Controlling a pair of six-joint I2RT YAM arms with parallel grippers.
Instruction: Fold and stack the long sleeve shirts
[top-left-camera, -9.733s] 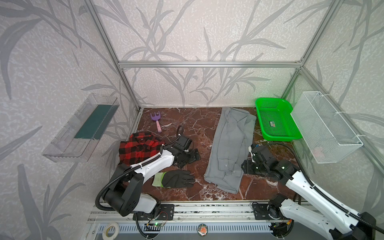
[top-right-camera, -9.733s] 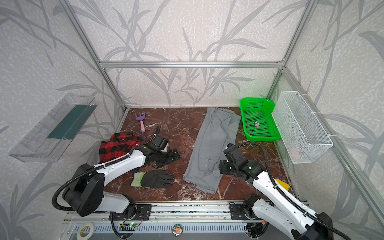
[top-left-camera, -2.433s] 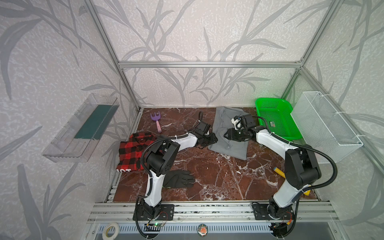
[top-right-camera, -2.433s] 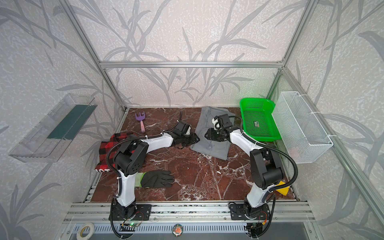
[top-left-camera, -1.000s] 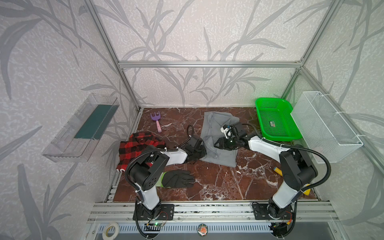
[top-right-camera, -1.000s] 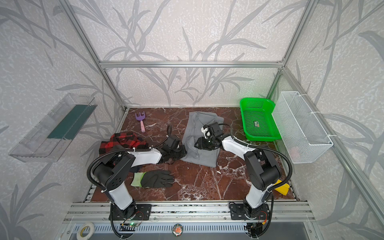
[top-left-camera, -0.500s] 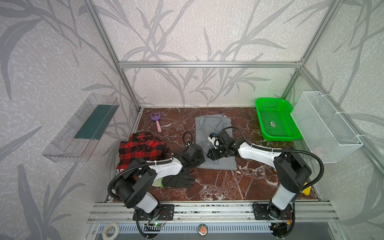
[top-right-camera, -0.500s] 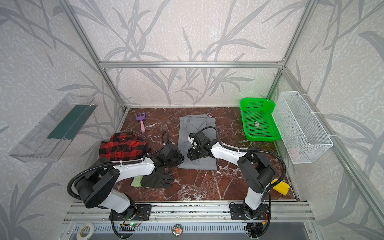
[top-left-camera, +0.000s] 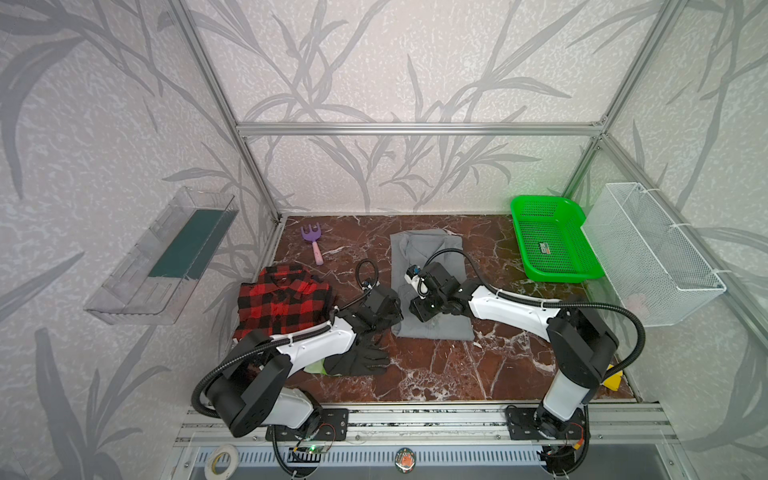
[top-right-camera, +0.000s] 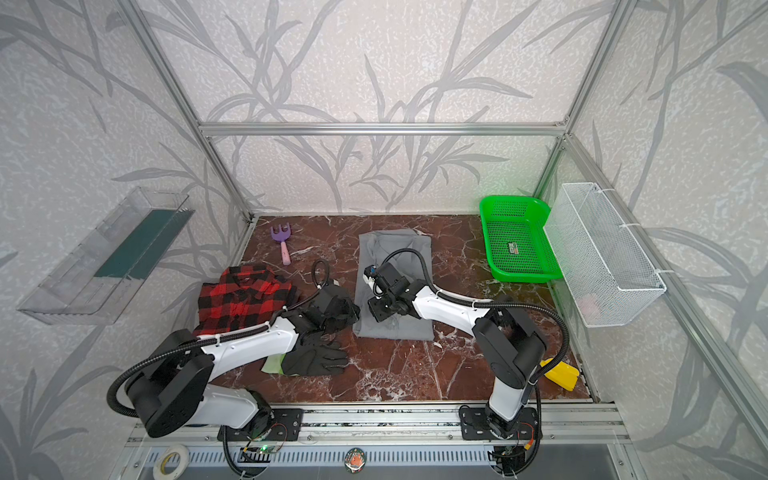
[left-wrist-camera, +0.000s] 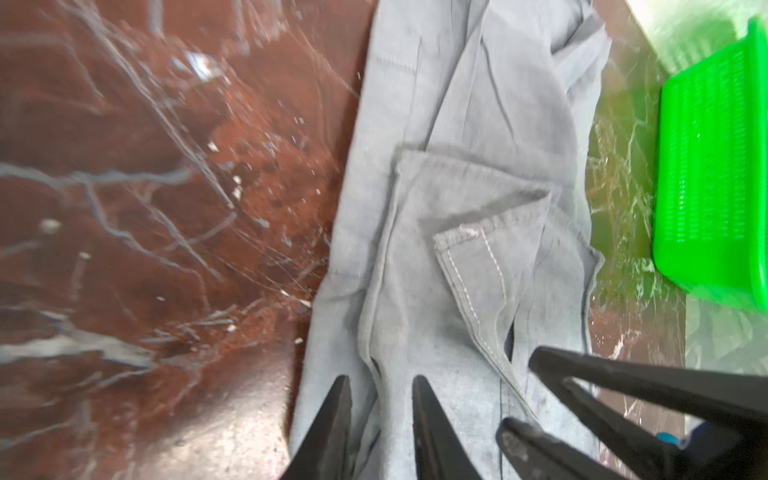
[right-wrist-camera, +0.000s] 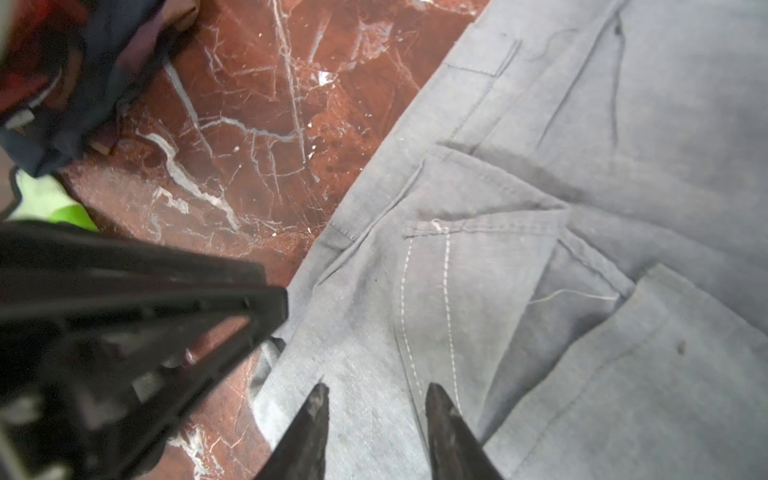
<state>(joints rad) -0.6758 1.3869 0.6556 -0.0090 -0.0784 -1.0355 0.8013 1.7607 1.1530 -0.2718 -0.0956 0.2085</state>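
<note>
Under the left pincer (left-wrist-camera: 380, 378) and right pincer (right-wrist-camera: 377, 386), both parted, lies the grey shirt (top-left-camera: 411, 249).

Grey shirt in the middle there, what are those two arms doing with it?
Two robot arms are folding shirts. The left arm and right arm both reach to the near end of the grey shirt, which lies folded into a compact rectangle on the marble table. Both sets of jaws hang just over the cloth, slightly apart, apparently gripping nothing. The red-and-black plaid shirt lies apart to the left, so the two are not yet stacked.
</note>
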